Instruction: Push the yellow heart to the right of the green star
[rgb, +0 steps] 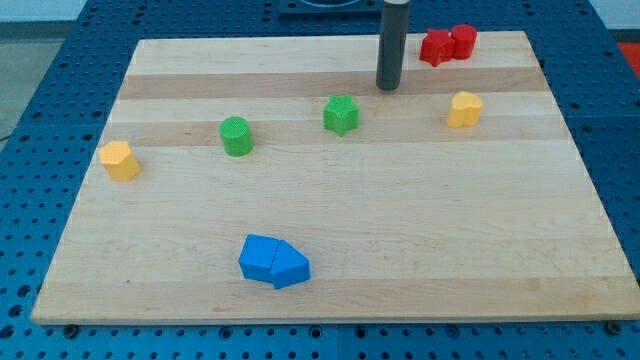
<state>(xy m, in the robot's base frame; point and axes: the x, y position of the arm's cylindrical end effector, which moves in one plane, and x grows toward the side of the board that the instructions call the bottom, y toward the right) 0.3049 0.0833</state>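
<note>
The yellow heart (464, 109) lies on the wooden board (400, 240) at the view's upper right. The green star (341, 115) lies left of it, near the top middle, with a wide gap between them. My tip (388, 88) rests on the board just above and to the right of the green star, up and to the left of the yellow heart. It touches neither block.
A round green block (236, 136) lies left of the star. A yellow hexagon-like block (119, 160) sits near the left edge. Two red blocks (447, 45) touch each other at the top right. Two blue blocks (273, 261) lie together at the bottom middle.
</note>
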